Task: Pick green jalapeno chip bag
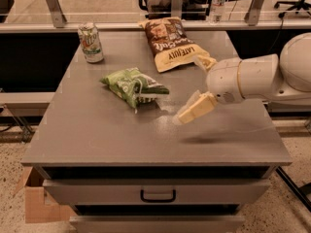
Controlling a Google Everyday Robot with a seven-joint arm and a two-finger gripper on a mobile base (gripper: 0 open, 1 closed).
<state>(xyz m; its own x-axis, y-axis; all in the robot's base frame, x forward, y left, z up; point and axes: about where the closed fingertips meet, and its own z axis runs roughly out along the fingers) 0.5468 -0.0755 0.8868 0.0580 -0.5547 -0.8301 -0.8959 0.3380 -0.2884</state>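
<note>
The green jalapeno chip bag [132, 85] is small, light green and wrinkly, and lies on the grey cabinet top [97, 130], left of centre. My gripper [187, 91] comes in from the right on a white arm and hovers above the top, just right of the bag and apart from it. Its cream fingers [194, 111] are spread wide, open and empty.
A larger brown-and-yellow chip bag [169, 41] lies at the back centre. A green-and-white soda can [91, 43] stands at the back left. A water bottle [218, 1] stands behind the rail. A drawer handle [158, 196] faces front, and a cardboard box [36, 203] sits on the floor at left.
</note>
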